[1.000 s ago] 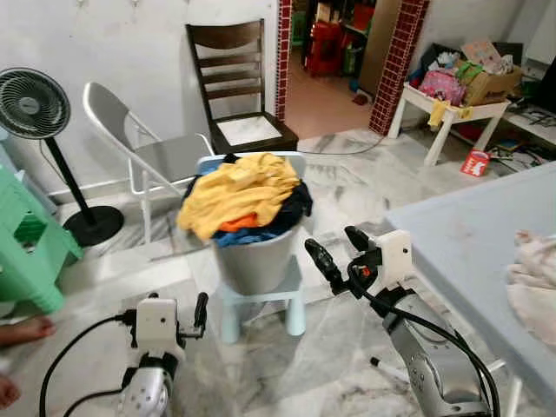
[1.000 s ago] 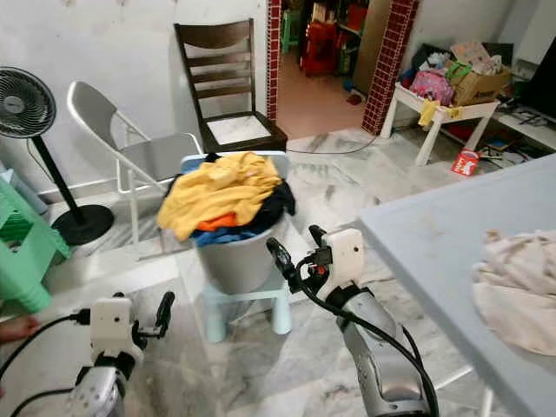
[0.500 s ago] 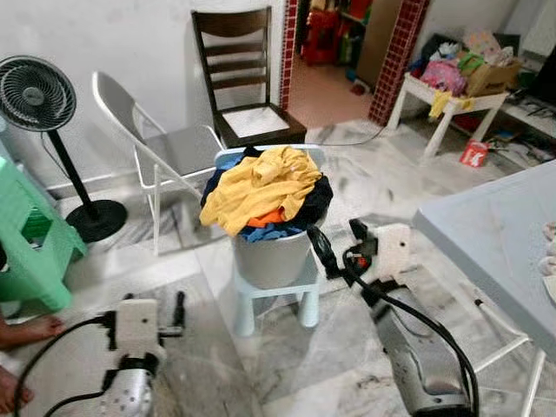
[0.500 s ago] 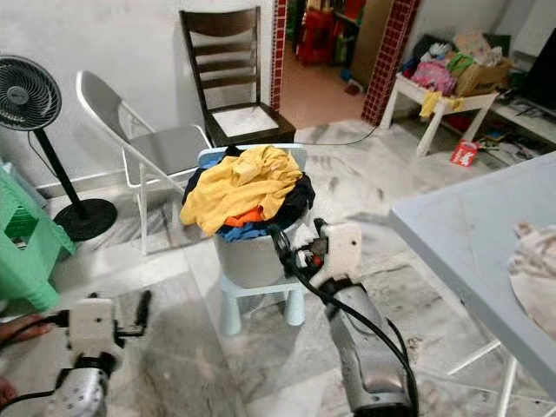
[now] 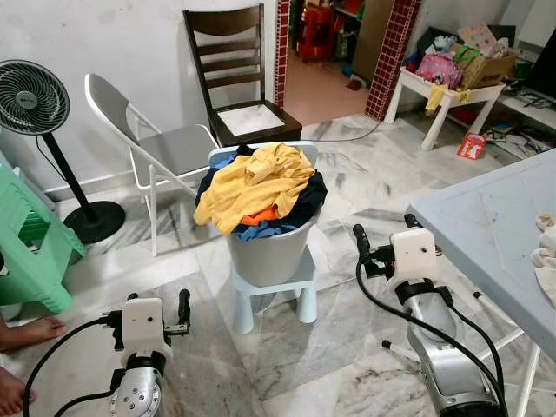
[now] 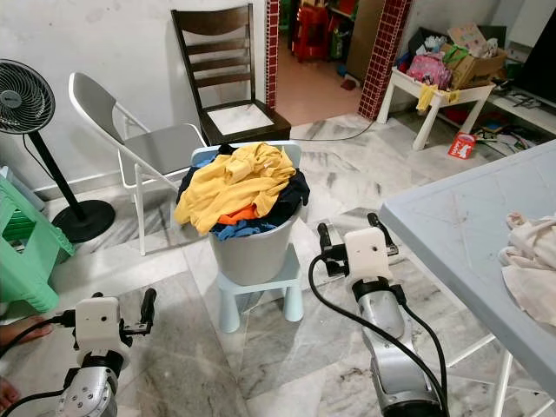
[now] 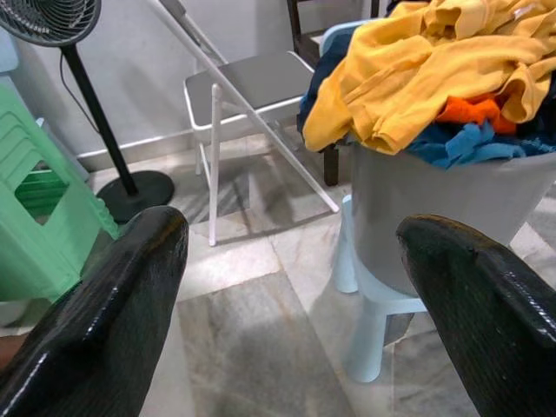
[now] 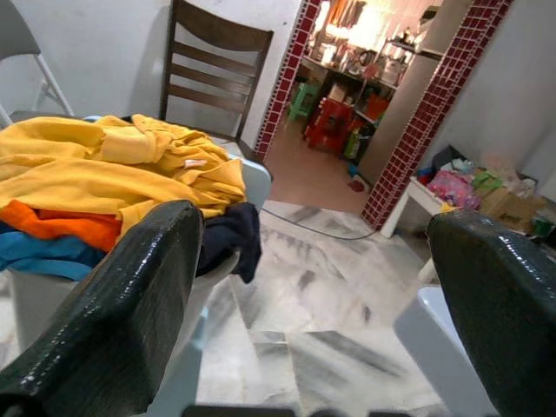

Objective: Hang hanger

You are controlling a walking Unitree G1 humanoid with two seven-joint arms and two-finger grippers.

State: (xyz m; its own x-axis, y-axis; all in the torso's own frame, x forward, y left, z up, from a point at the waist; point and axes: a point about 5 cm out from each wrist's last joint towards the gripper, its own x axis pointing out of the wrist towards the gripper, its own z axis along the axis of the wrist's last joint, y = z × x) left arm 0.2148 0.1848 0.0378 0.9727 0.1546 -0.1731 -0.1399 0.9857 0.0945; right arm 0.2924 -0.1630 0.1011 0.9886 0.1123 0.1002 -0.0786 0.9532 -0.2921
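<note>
The right hand (image 5: 382, 245) is raised at mid height just beside the grey laundry bucket (image 5: 271, 252), fingers spread wide and holding nothing. The left hand (image 5: 183, 306) sits low over the marble floor (image 5: 347, 347), also wide open and empty. The bucket, heaped with clothes (image 5: 256, 187), stands on a small blue stool (image 5: 300, 282). I cannot make out a hanger.

Grey plastic bucket (image 5: 271, 257) heaped with yellow, orange and blue clothes (image 5: 256, 189) sits on pale blue plastic stool (image 5: 300, 287), ahead between left gripper (image 5: 183, 307) and right gripper (image 5: 382, 247). Grey folding metal chair (image 5: 161, 155) beyond left gripper.
</note>
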